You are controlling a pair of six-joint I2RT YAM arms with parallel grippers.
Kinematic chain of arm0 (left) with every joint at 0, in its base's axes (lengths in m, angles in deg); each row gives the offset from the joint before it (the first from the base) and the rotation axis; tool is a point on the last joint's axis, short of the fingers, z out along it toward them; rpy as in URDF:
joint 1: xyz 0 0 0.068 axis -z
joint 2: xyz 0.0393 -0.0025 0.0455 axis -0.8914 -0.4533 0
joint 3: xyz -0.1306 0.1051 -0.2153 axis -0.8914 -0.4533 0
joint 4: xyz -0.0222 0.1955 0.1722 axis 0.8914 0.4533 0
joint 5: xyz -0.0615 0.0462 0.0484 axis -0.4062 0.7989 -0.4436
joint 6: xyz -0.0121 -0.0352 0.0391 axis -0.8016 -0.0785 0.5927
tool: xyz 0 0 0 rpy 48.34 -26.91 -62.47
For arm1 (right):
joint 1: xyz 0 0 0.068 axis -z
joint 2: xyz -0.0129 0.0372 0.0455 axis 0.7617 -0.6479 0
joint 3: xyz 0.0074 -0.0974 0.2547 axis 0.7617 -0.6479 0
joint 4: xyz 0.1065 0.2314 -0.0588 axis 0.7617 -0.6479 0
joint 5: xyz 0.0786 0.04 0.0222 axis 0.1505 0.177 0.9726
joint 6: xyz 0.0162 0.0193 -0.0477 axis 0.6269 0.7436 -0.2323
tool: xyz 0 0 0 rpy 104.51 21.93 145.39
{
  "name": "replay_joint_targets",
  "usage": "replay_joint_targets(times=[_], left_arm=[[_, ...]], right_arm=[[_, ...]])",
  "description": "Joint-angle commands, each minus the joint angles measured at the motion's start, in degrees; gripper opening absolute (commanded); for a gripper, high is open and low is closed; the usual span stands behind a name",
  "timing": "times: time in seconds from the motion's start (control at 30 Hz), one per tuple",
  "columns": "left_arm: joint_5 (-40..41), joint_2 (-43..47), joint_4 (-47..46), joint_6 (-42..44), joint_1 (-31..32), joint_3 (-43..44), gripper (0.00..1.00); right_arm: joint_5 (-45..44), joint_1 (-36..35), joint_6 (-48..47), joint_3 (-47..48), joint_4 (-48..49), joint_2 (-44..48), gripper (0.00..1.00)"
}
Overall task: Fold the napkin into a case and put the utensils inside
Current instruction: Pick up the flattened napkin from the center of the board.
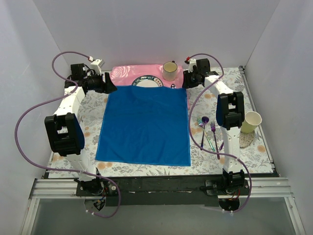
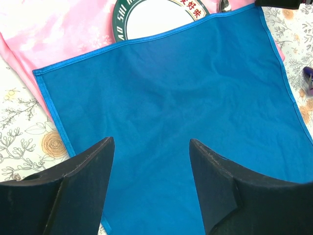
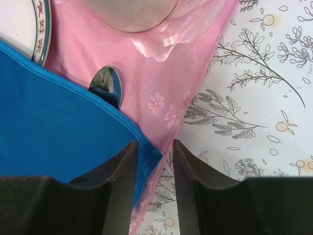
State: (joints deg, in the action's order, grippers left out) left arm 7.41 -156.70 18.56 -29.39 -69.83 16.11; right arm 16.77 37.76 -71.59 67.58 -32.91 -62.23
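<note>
The left gripper [image 2: 151,142] hangs wide open over the napkin [image 1: 144,125] near its far left corner, holding nothing. The napkin lies flat, its far edge over the pink placemat [image 3: 161,63], plate [image 2: 117,27] and silver spoon [image 3: 106,85]. The right gripper [image 3: 154,143] has its fingers a little apart around the far right corner, and the utensils [image 1: 208,129] lie on bare table to the right.

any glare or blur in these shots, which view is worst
top view: soft even light, faint shadows, napkin sharp; left wrist: no glare, napkin evenly lit; right wrist, the worst: sheen on the placemat, bright reflection in the spoon, cup at the top edge blurred
</note>
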Motion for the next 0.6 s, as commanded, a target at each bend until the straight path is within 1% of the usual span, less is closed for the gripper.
replay_joint_targets(times=[0.0,0.57], left_arm=[[-0.65,2.42,-1.26,0.06,0.11,-0.57,0.63],[-0.65,1.71,-1.70,-0.03,0.11,0.04,0.63]], right_arm=[[0.21,0.08,0.36,2.51,1.78,-0.21,0.39],[-0.67,0.08,0.71,2.16,1.78,-0.82,0.39]])
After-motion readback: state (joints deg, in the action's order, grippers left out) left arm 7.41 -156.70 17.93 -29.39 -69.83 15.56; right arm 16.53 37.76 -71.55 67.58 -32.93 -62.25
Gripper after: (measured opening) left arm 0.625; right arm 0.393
